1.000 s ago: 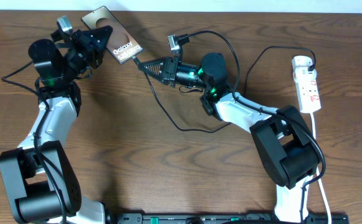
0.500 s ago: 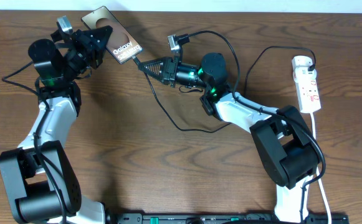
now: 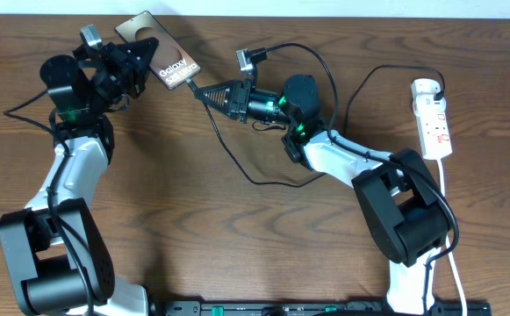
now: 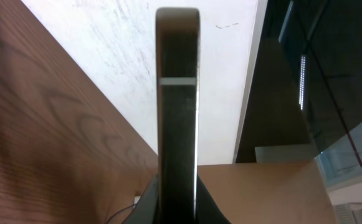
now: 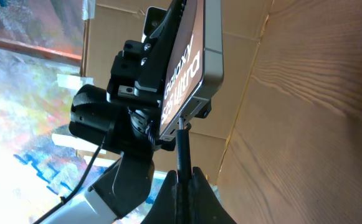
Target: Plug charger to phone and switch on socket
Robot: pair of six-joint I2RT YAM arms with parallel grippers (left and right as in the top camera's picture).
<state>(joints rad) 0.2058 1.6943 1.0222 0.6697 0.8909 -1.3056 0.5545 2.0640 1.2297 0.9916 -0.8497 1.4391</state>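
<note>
Bronze phone (image 3: 160,50) — white lettering, black charger (image 5: 182,152), white socket (image 3: 434,132) — red marks

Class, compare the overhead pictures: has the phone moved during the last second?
No. The phone sits at the same spot relative to the socket.

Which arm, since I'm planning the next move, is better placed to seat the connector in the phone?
Right. The right gripper holds the charger tip against the phone; the left gripper only steadies it.

White arm links (image 3: 72,175), blk joints (image 3: 61,75), green LEDs (image 3: 299,132), blk cabling (image 3: 295,45)
</note>
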